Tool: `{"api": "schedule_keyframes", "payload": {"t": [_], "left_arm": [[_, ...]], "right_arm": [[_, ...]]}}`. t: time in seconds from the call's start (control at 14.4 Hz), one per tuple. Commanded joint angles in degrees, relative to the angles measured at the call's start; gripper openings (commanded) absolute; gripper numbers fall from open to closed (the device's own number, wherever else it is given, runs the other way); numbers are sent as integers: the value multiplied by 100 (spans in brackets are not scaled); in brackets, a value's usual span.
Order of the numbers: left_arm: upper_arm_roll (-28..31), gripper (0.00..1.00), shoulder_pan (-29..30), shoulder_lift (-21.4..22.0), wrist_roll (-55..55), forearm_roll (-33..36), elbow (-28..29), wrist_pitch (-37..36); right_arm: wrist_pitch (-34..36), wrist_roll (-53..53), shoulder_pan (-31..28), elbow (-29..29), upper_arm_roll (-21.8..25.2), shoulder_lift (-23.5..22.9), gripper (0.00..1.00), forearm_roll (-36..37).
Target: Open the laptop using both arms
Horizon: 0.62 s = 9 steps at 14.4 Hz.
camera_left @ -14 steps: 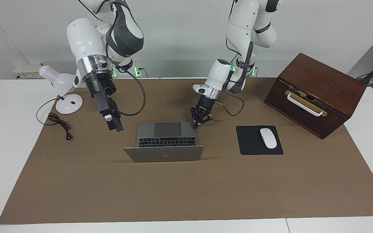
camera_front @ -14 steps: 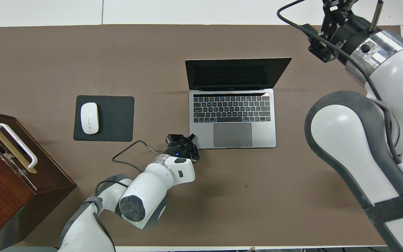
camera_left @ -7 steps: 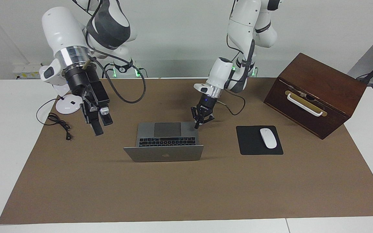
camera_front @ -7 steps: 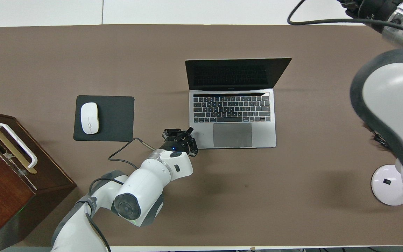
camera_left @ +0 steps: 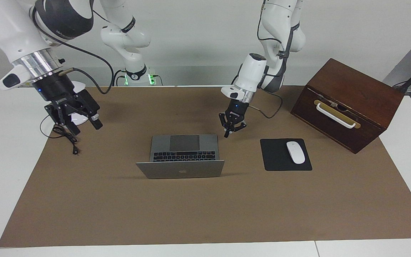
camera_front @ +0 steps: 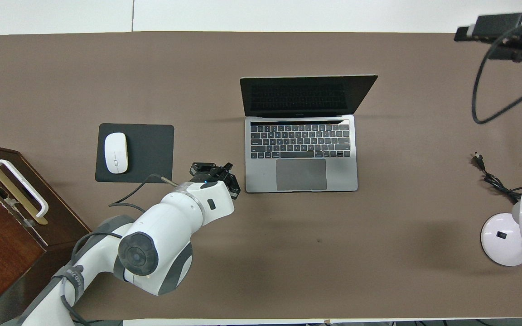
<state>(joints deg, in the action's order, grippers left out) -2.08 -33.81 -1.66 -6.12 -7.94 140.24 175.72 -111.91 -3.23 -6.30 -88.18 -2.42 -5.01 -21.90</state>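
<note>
Overhead view, laptop point(camera_front: 301, 174) open, mouse point(camera_front: 116, 152) on pad point(camera_front: 152, 154)

The laptop point(camera_left: 182, 159) has a matt, smooth silver-grey metal-looking shell and a glossy dark screen. Under it lies a dull brown paper-like sheet point(camera_left: 205, 214), on a smooth white table point(camera_left: 9, 171). The box point(camera_left: 348, 103) is dark polished wood, the mouse point(camera_left: 295, 152) glossy white plastic on a matt black pad point(camera_left: 277, 157).

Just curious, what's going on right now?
Left claw up, beside laptop, not touching. Right claw open, high over far right of table. Laptop open. Nothing in the way.
</note>
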Motion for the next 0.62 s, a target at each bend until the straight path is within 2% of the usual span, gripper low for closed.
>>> {"api": "schedule_keyframes", "payload": {"t": [0.0,0.14,0.35,0.55], "left_arm": [[-21,0,234,525,-30,-76,65,-817],[-21,0,419,728,-108,-24,-5,-1353],[-21,0,664,895,-293,-15,-444,-2415],[-21,0,1077,1106,-661,3,-1076,-3672]], "right_arm": [[1062,59,-231,-68,-57,272,100,702],[1765,-2,-249,-68,-30,351,100,1317],[2602,-301,-345,-269,-30,527,100,1899],[2561,-275,-469,-1015,-48,966,100,2093]]}}
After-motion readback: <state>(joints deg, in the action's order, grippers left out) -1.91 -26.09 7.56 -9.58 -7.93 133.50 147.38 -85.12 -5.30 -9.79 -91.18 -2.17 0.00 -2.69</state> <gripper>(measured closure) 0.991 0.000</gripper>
